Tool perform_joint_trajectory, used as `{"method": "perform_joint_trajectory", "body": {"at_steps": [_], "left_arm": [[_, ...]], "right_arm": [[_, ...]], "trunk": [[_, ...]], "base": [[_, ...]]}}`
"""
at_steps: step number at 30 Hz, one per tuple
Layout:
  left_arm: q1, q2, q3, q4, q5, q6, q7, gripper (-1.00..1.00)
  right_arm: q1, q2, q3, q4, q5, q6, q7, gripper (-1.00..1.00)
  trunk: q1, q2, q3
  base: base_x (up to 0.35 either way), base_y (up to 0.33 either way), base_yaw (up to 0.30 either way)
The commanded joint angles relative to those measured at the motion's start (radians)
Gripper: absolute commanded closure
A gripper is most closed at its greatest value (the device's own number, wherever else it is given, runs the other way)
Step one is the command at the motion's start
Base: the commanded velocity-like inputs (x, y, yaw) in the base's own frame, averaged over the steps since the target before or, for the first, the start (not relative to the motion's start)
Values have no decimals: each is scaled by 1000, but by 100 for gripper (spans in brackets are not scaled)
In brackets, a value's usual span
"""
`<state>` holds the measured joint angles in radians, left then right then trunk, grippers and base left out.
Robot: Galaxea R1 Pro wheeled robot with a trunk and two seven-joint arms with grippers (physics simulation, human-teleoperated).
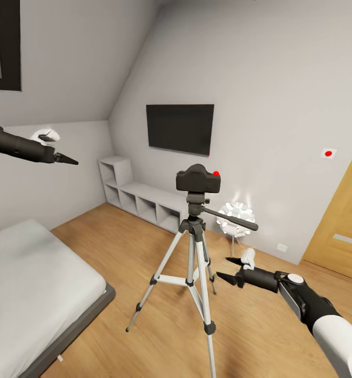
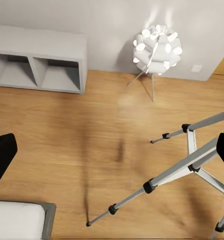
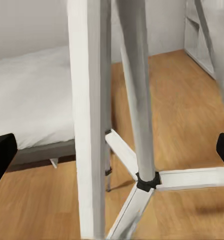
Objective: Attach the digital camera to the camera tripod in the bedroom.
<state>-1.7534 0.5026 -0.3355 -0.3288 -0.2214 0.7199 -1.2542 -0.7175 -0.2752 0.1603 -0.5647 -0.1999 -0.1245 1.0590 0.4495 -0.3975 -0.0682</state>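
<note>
The black digital camera [image 1: 198, 178] with its red dot sits on top of the camera tripod [image 1: 194, 247], which stands on the bedroom's wooden floor in mid-room. My right gripper [image 1: 227, 269] is open, low and just right of the tripod's legs, holding nothing. In the right wrist view the silver legs [image 3: 137, 100] stand close ahead between the spread fingers [image 3: 1, 155]. My left gripper [image 1: 66, 158] hangs high at the left, far from the camera. Its wrist view shows it open over the floor, with the tripod legs [image 2: 182, 170] below.
A grey-framed bed [image 1: 34, 283] fills the lower left. A grey cubby shelf [image 1: 139, 199] and a black TV [image 1: 180, 127] are on the far wall. A white ball-cluster lamp [image 1: 237, 215] stands behind the tripod, and a wooden door [image 1: 343, 226] is at the right.
</note>
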Motion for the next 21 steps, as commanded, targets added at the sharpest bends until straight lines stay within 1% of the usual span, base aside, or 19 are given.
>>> {"method": "perform_joint_trajectory", "body": {"at_steps": [1, 2, 3, 5, 8, 9, 13, 14, 15, 16, 21], "left_arm": [[-1, 0, 4, 10, -10, -1, -7, -100], [-1, 0, 4, 22, -10, -13, -7, -100], [-1, 0, 4, 50, -10, -40, -6, -100], [-1, 0, 4, 83, -10, -72, -5, -100], [-1, -1, 4, 138, -10, -123, -3, -100], [-1, -1, 4, 175, -10, -156, -1, -100], [-1, -2, 4, 244, -10, -213, 6, -100], [-1, -2, 4, 257, -10, -226, 8, -100], [0, -1, 4, 276, -10, -251, 12, -100], [2, -1, 4, 282, -10, -262, 13, -100], [20, -1, 5, 300, -10, -295, 17, -100]], "right_arm": [[-1, -6, -9, 1, -6, -7, -1, -100], [-1, -9, -23, 1, -6, -7, -2, -100], [-2, -15, -47, 1, -6, -7, -2, -100], [-1, -19, -63, 2, -5, -7, -3, -100], [-1, -25, -77, 10, -4, -7, -8, -100], [-1, -29, -82, 28, -4, -7, -18, -100], [-1, -45, -89, 85, -3, -7, -56, -100], [-1, -51, -90, 98, -3, -7, -70, -100], [-1, -63, -92, 119, -3, -7, -104, -100], [-1, -67, -92, 127, -3, -7, -124, -100], [-1, -82, -94, 149, -3, -7, -253, -100]], "trunk": [[1, -3, -2], [1, -3, -2], [1, -3, -2], [1, -3, -2], [1, -3, -2], [1, -3, -2], [1, -3, -2], [1, -3, -2], [1, -3, -2], [1, -3, -2], [1, -3, -2]], "base": [[-76, -5, 0], [-103, -15, 0], [-148, -38, 0], [-170, -51, 0], [-197, -64, 0], [-241, -80, 0], [-270, -89, 0], [-289, -95, 0], [-297, -97, 0], [-300, -99, 0], [-305, -102, 0]]}}
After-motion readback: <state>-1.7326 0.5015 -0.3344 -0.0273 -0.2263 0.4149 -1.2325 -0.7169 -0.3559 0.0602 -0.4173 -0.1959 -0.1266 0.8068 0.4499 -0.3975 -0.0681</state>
